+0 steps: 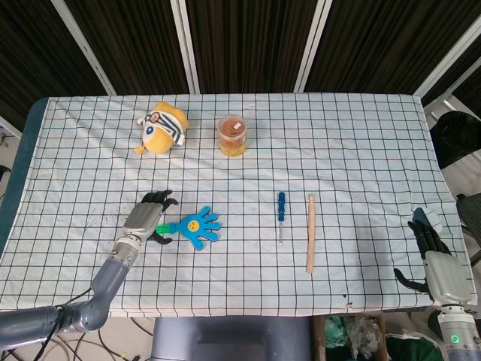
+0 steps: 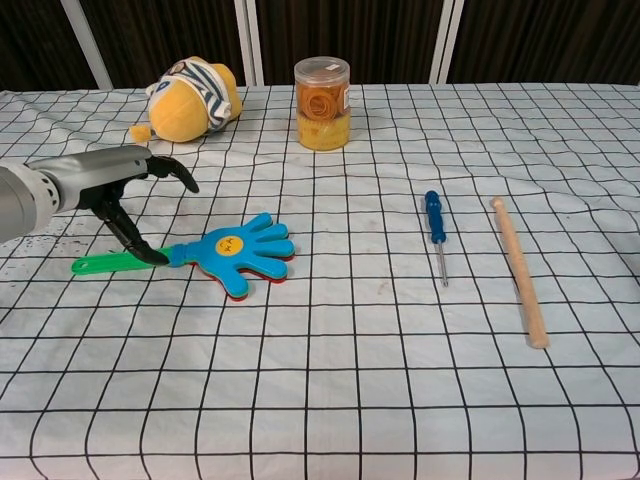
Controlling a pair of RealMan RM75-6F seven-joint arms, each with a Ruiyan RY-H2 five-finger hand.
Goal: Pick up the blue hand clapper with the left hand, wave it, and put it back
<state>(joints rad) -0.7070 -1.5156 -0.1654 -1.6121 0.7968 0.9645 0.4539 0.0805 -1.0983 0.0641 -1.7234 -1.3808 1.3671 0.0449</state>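
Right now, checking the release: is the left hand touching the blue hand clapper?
Cannot tell. In the chest view the left hand is spread open above the blue hand clapper, but one fingertip reaches down to its green handle; neither view shows contact or gap plainly.

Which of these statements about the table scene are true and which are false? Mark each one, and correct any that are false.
1. The blue hand clapper lies flat on the checked cloth. True.
2. The left hand grips the clapper's green handle and holds it in the air. False: the fingers are spread above the handle, and the clapper is on the table.
3. The screwdriver lies between the clapper and the wooden stick. True.
4. The jar has tipped onto its side. False: it stands upright with its lid on.
5. The right hand rests on the wooden stick. False: it is at the table's near right edge, well apart from the stick.
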